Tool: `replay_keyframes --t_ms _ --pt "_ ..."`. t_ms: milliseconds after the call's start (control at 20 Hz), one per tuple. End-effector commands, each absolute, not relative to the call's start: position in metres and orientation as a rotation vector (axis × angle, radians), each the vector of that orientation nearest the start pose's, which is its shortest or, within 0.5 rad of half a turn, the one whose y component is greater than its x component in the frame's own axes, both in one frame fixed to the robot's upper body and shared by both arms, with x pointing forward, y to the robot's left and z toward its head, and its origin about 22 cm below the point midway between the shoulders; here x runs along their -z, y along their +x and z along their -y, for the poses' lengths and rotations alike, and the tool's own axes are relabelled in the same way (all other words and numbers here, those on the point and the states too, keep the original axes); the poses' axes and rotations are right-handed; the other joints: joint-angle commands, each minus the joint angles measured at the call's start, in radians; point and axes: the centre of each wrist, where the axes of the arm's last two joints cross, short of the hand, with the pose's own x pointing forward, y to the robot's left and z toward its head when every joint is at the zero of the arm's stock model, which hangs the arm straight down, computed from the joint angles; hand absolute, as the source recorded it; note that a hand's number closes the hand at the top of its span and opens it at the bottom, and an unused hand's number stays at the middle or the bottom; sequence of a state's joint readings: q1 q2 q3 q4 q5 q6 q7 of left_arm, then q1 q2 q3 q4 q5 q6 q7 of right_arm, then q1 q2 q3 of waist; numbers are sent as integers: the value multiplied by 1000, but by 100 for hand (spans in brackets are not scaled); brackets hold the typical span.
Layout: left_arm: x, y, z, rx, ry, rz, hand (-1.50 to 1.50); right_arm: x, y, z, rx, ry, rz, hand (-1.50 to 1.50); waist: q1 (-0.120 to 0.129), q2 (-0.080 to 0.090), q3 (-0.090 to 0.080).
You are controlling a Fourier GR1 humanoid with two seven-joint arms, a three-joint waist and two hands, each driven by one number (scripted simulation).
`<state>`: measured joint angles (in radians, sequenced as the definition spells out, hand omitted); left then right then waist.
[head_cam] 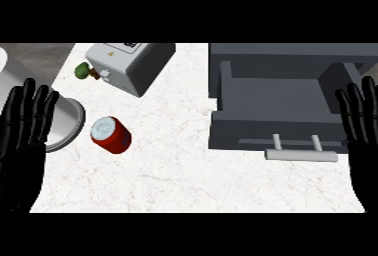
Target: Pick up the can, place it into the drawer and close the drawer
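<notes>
Two hands: left hand [26, 130] at nine, right hand [360, 125] at three, both resting open.
Can [111, 134]: standing on the table [184, 175], untouched.
Drawer [277, 107]: sitting open at two o'clock.

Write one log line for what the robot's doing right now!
can: on counter, untouched | drawer: open | left hand: open, resting | right hand: open, resting

A white marbled counter [184, 175] fills most of the view, evenly lit, with faint reddish veins. At its far left stands a light grey box-shaped appliance [129, 65], set at an angle, with a small green thing [85, 71] just beside it. On the counter's left side lies a round grey rim [68, 125], partly hidden. Beyond it, a strip of grey floor [37, 57] shows.
</notes>
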<state>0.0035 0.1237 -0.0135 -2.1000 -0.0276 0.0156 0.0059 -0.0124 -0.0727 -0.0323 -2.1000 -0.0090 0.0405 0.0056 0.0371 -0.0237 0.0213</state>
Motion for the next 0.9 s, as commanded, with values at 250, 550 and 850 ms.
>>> replay_keyframes --t_ms 250,550,850 --pt "-134 230 -280 362 -417 2102 -150 -117 216 238 -118 12 2066 -150 -43 30 -24" --pt "-123 215 -346 401 -238 1711 -150 -107 183 273 97 -234 1788 -150 -40 20 -22" --pt "-141 223 -383 402 -239 1691 -150 -112 154 298 86 -216 1770 -150 -40 22 -21"
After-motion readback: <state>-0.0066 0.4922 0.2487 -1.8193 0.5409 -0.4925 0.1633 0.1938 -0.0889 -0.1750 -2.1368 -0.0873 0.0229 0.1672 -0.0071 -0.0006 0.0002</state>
